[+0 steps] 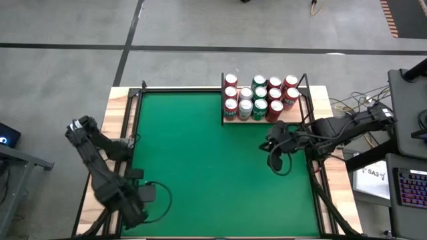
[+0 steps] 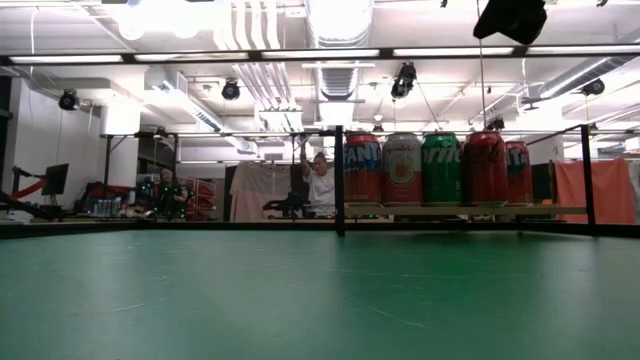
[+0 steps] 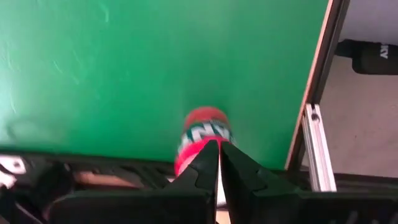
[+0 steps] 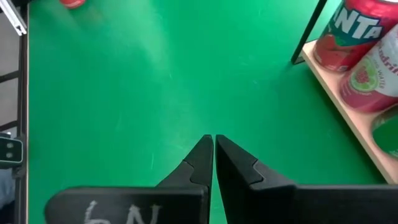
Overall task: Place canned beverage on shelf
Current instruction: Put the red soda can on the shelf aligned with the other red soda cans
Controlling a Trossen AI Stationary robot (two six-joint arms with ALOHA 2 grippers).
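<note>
A red canned beverage (image 3: 204,138) stands on the green felt close to the table's left edge; it also shows as a red spot (image 4: 73,2) in the right wrist view. My left gripper (image 3: 219,149) is shut and points down from above it, apart from the can. In the high view this gripper (image 1: 128,144) hides the can. The shelf (image 1: 228,121), a pale wooden board with black rods, sits at the far right and holds several red and green cans (image 1: 260,97). My right gripper (image 1: 273,145) hangs shut over the felt just near of the shelf (image 4: 348,121).
Wooden strips and a black metal rail (image 3: 317,130) run along the table's left edge beside the can. A black upright rod (image 2: 339,180) marks the shelf's corner. Bare green felt (image 1: 200,160) lies between the two arms. People sit in the room beyond the table (image 2: 320,185).
</note>
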